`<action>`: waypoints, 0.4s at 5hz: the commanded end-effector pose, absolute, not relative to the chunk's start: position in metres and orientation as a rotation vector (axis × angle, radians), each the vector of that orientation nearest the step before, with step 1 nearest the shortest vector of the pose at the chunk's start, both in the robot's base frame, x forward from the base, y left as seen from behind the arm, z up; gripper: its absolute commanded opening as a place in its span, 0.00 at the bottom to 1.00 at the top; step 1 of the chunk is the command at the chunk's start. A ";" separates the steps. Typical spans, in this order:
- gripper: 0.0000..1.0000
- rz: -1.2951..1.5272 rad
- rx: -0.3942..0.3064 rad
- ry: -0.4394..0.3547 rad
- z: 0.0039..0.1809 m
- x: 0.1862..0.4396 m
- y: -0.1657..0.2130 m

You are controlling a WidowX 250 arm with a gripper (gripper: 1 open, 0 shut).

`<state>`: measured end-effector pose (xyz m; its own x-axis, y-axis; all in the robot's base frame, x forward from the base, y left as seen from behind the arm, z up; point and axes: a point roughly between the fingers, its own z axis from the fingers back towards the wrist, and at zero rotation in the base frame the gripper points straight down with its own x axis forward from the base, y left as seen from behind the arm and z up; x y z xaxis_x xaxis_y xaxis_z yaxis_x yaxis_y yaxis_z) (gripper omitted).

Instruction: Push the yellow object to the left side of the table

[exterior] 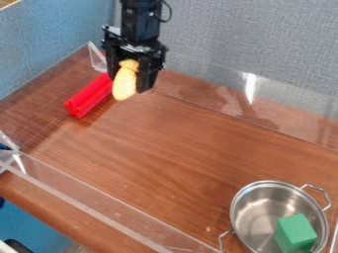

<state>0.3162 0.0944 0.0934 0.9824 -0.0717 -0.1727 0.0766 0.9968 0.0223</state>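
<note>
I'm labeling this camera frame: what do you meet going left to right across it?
Red block → corn, held in the shut gripper → pot → green cube inside the pot.
</note>
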 end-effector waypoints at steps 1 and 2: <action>0.00 -0.024 0.043 0.135 0.104 0.319 0.108; 0.00 0.023 0.037 0.161 0.092 0.312 0.103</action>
